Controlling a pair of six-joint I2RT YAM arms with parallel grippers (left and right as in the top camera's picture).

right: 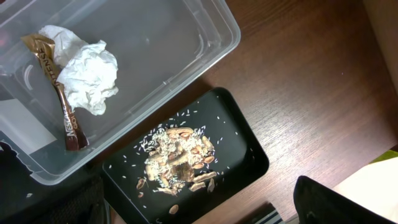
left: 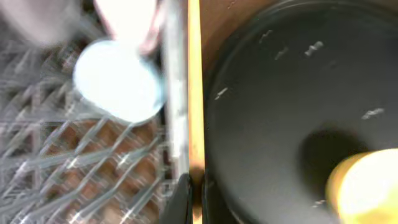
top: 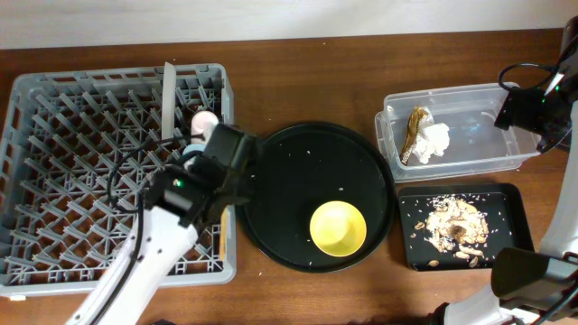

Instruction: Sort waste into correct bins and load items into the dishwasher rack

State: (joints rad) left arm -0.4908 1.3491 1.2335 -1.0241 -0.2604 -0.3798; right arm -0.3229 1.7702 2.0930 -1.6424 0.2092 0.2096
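Observation:
The grey dishwasher rack holds the upright pale plate, the pink cup and the light-blue cup. My left gripper is shut on a wooden chopstick that lies along the rack's right edge; it also shows in the overhead view. The yellow bowl sits on the round black tray. The clear tub holds the white napkin and the gold-brown wrapper. The black rectangular tray holds the food scraps. My right gripper is open and empty by the tub's right end.
The round black tray carries a few white crumbs. My left arm crosses the rack's front right corner. My right arm stands beside the tub's right end. Bare wooden table lies right of the bins.

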